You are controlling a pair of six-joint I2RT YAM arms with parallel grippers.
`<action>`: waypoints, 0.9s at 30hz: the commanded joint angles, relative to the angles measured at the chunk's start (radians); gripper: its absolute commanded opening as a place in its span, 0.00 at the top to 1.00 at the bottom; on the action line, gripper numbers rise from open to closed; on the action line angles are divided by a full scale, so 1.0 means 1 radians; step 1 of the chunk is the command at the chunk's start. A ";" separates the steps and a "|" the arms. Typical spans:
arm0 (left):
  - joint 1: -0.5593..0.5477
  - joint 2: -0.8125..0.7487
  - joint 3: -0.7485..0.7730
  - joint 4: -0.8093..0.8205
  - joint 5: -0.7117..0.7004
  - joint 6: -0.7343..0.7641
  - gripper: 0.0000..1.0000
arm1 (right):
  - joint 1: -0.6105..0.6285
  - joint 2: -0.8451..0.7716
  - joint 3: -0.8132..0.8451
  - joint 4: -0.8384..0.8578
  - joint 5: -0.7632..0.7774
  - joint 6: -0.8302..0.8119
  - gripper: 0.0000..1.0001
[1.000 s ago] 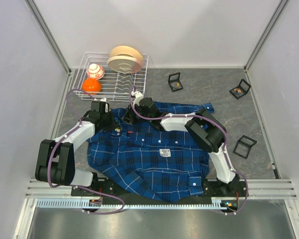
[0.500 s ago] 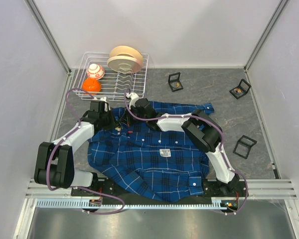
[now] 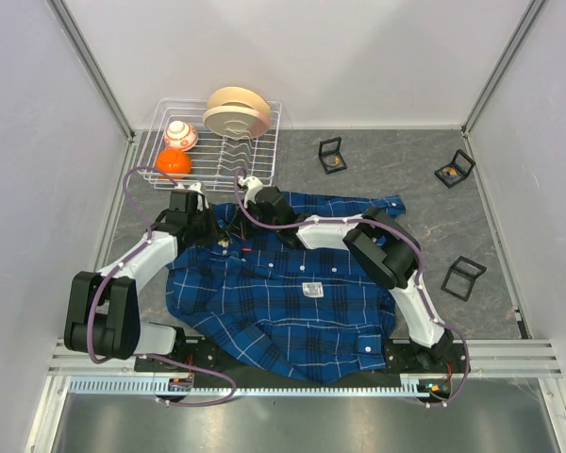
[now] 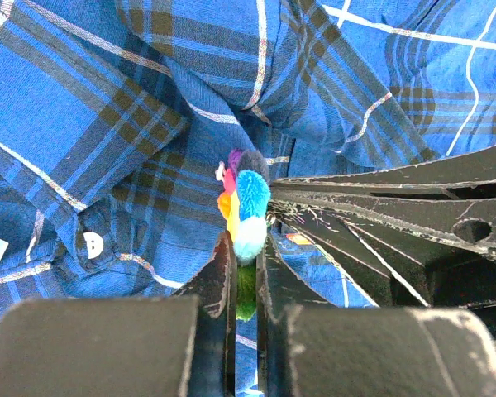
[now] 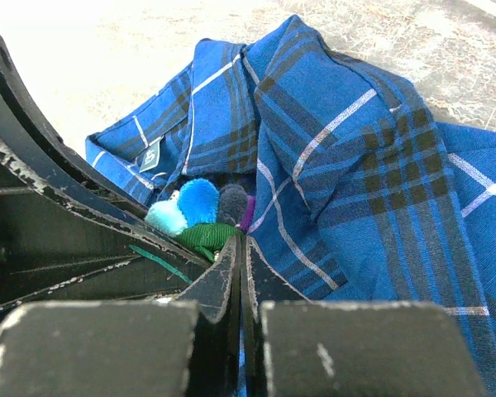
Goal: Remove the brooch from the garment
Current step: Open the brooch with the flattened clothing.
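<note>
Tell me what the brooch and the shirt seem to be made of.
Brooch: fuzzy pompom tufts, likely yarn or felt, matte, with a green ribbon-like piece; the fluffy edges suggest fibre.
Garment: thin woven cloth, probably cotton, matte; it folds softly and creases.

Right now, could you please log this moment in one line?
left gripper: shut on brooch | right gripper: shut, tips at garment beside brooch | brooch: not off
</note>
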 commanded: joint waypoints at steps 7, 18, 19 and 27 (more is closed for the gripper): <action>0.005 -0.037 0.038 -0.002 0.012 0.026 0.98 | -0.019 -0.054 -0.012 -0.083 0.148 -0.061 0.97; 0.005 -0.005 0.076 -0.050 0.018 0.028 0.98 | 0.005 -0.082 -0.062 0.000 0.051 -0.084 0.91; 0.005 0.005 0.085 -0.061 0.018 0.026 0.98 | 0.010 -0.082 -0.059 0.001 0.051 -0.086 0.91; 0.005 0.097 0.168 -0.174 0.033 0.026 0.98 | 0.053 -0.093 -0.031 -0.046 0.117 -0.186 0.93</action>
